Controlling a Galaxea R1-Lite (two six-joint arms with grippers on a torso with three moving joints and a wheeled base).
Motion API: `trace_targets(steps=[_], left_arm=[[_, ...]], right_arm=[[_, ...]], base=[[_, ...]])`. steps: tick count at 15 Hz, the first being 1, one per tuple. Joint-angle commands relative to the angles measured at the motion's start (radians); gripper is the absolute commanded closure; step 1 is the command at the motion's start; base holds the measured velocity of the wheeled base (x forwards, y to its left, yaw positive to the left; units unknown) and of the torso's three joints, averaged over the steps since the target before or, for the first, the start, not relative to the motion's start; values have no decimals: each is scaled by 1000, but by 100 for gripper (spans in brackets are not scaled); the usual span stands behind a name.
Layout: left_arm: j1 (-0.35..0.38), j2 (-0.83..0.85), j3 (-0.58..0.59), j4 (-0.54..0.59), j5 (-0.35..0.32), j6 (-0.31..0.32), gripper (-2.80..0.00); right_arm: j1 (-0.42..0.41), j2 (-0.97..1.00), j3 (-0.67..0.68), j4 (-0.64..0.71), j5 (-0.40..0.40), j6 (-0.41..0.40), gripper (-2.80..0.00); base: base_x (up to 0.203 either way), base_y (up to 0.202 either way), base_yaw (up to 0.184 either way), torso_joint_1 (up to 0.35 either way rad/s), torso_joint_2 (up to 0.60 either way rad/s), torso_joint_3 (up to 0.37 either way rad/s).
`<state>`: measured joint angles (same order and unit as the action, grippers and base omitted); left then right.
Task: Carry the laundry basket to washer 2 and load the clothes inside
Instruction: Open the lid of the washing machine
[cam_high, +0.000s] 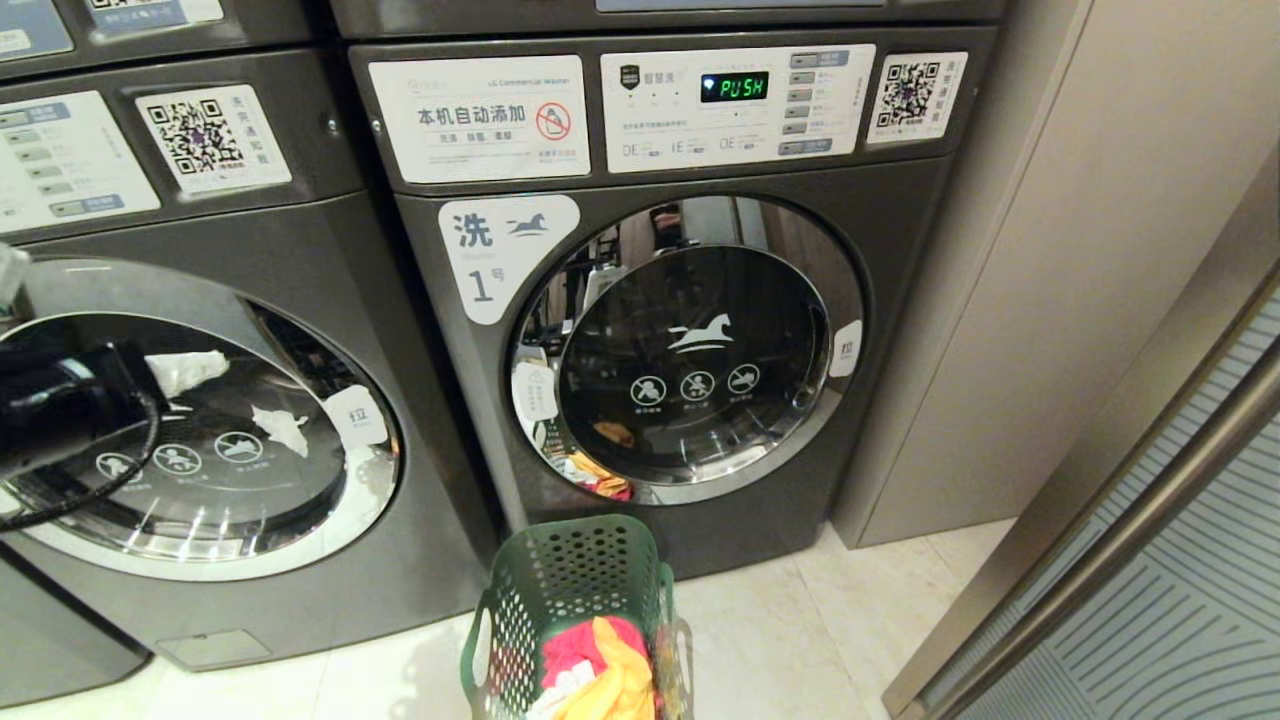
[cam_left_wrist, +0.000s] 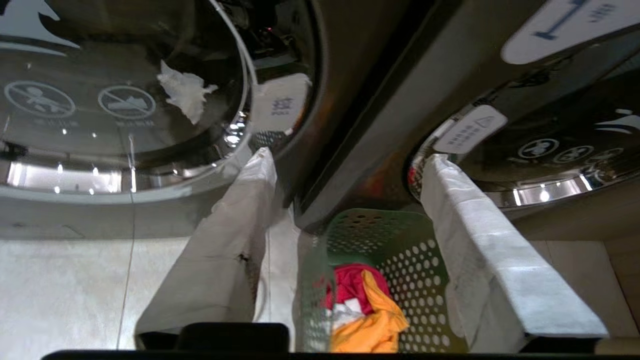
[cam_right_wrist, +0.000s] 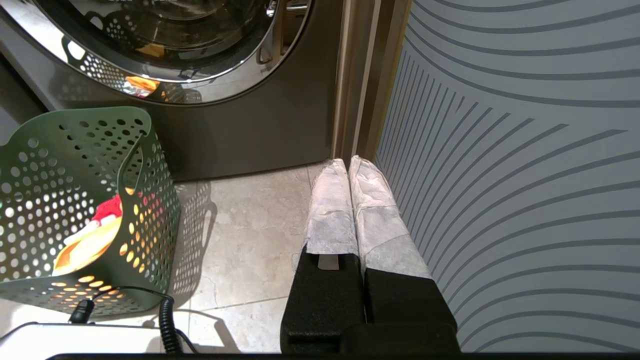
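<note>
Basket: the laundry basket (cam_high: 575, 610) sits on the floor (cam_high: 780, 640) by the washer marked 1 (cam_high: 660, 300).
Clothes: the clothes (cam_high: 600, 670) lie inside it.
Left gripper (cam_left_wrist: 345, 165): fingers apart, holding nothing, to the left of the basket.
Right gripper (cam_right_wrist: 348, 167): fingers pressed together, empty, near a striped panel (cam_right_wrist: 525, 150).

The left gripper (cam_left_wrist: 345, 160) hangs with its white-wrapped fingers (cam_left_wrist: 480, 235) spread apart to the left of the laundry basket (cam_left_wrist: 400, 240), which stands on the pale floor (cam_left_wrist: 75, 285) holding the clothes (cam_left_wrist: 365, 310), red, orange and white, before two chrome-rimmed washer doors.
</note>
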<state>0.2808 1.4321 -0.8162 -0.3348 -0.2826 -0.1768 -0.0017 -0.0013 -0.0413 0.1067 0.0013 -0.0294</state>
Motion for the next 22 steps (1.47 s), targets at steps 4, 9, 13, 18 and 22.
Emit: trace_targets(steps=[4, 9, 13, 18, 22], left_arm=[[343, 340, 121, -273, -664, 303, -280], [350, 539, 104, -291, -956, 698, -280], [261, 663, -9, -301, -973, 863, -280], [235, 750, -140, -301, -900, 908, -280], [232, 784, -189, -294, -867, 883, -280]], right_arm=[[0, 1, 0, 1, 0, -1, 0], [0, 1, 0, 1, 0, 0, 0], [0, 1, -1, 1, 0, -1, 0], [0, 1, 0, 1, 0, -1, 0], [0, 1, 0, 1, 0, -1, 0]], base=[[0, 0, 0, 0, 0, 0], [0, 0, 0, 0, 0, 0], [0, 0, 0, 0, 0, 0], [0, 0, 0, 0, 0, 0], [0, 0, 0, 0, 0, 0]])
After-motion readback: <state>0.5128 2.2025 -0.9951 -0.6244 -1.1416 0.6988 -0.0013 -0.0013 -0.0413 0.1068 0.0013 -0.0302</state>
